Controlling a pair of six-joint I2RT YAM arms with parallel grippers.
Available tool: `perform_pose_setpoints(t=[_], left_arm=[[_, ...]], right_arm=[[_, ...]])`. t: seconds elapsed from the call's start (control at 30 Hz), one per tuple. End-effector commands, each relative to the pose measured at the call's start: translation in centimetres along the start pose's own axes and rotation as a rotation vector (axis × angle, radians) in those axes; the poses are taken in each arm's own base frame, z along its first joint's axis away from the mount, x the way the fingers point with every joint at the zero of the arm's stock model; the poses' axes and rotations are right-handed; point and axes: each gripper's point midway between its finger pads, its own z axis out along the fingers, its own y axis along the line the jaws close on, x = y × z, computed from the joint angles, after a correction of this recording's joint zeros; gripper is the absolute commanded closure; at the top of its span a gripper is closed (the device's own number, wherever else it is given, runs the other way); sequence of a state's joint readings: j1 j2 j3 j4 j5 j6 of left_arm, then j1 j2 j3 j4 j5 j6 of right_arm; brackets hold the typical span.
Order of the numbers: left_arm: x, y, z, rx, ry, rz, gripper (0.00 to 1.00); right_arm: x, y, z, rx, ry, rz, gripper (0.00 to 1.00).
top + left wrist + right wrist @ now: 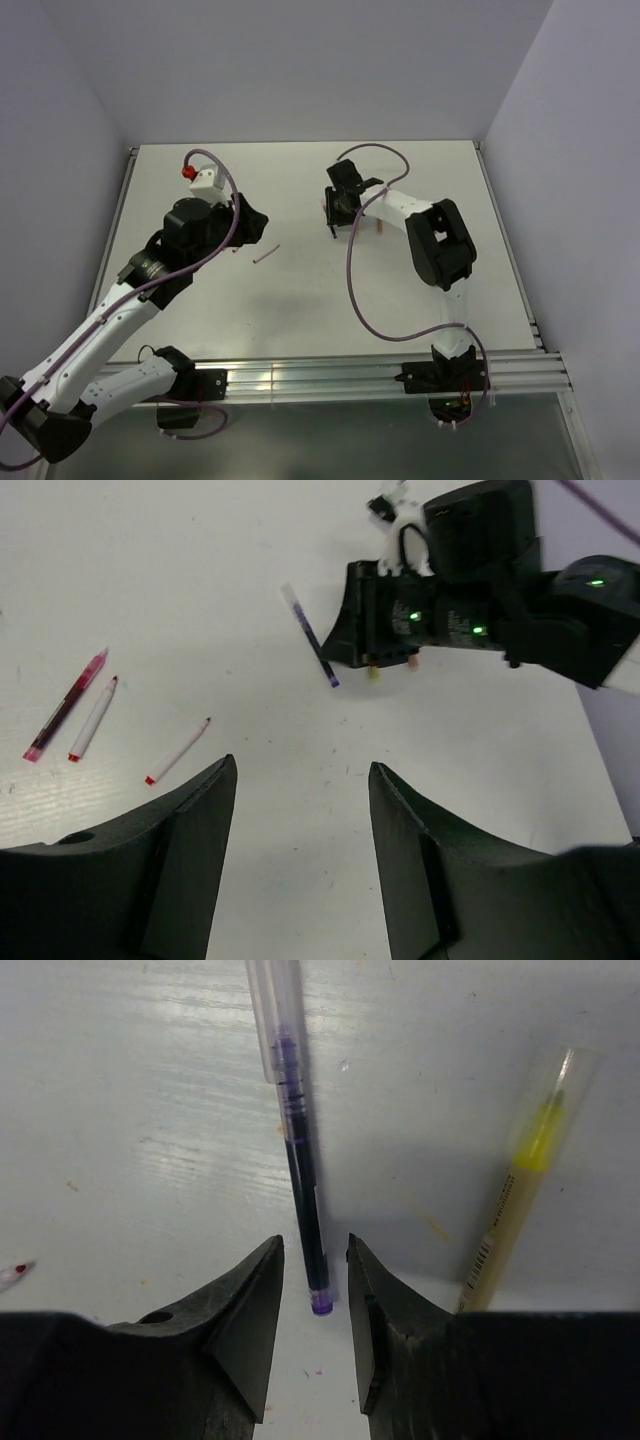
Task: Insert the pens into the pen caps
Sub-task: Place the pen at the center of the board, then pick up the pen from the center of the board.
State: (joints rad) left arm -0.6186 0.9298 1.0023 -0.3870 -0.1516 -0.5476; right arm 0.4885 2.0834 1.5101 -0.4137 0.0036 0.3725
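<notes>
The purple pen [300, 1170] lies on the worktop [120, 1110] with its clear cap [272, 1020] on. Its tail sits between the tips of the right claw [313, 1245], which are narrowly apart and not pinching. A capped yellow pen [520, 1190] lies just right of that claw. This pen looks finished, so the next move probably needs an uncapped one. Ahead-left of the wide, empty left claw [300, 765] lie one red pen [68, 705] and two white pens [95, 718]. That makes six pens, counting an orange one right of the yellow pen; no loose cap is visible.

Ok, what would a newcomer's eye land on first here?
The right gripper, jaws apart, straddles the tail of a purple pen lying flat in its clear cap, with a capped yellow pen beside it. In the left wrist view, three loose pens lie at the left edge, beyond the open left gripper.
</notes>
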Motion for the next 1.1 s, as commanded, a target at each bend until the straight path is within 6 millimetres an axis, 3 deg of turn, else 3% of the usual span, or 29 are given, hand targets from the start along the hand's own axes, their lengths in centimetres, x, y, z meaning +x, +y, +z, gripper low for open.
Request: perform_pose_setpoints(t=[0.0, 0.33, 0.5, 0.6, 0.7, 0.8, 0.93, 1.07], left_arm=[[-0.3, 0.7, 0.8, -0.056, -0.005, -0.024, 0.40], [5.7, 6.2, 5.9, -0.282, 0.259, 0.245, 0.38], [7.6, 8.0, 9.0, -0.327, 0.360, 0.407, 0.40], [7.9, 8.1, 11.0, -0.320, 0.371, 0.453, 0.41], [9.9, 8.4, 14.1, -0.295, 0.438, 0.499, 0.41], [11.7, 9.4, 15.8, -0.298, 0.489, 0.520, 0.41], [13.5, 10.3, 17.4, -0.264, 0.547, 0.513, 0.42], [14.6, 11.6, 17.8, -0.262, 0.585, 0.498, 0.43]], right_arm=[[-3.2, 1.8, -4.7, -0.067, -0.102, -0.025, 0.60], [-5.1, 2.8, -11.0, -0.156, -0.211, -0.053, 0.57], [-6.3, 2.9, -13.9, -0.218, -0.279, -0.042, 0.57], [-6.5, 2.5, -14.7, -0.266, -0.291, -0.021, 0.56], [-6.7, 2.0, -15.4, -0.285, -0.304, -0.007, 0.56], [-6.7, 1.1, -16.1, -0.297, -0.320, 0.009, 0.56], [-7.1, -0.1, -17.4, -0.314, -0.352, 0.040, 0.56], [-7.2, -1.2, -18.1, -0.322, -0.374, 0.065, 0.56]])
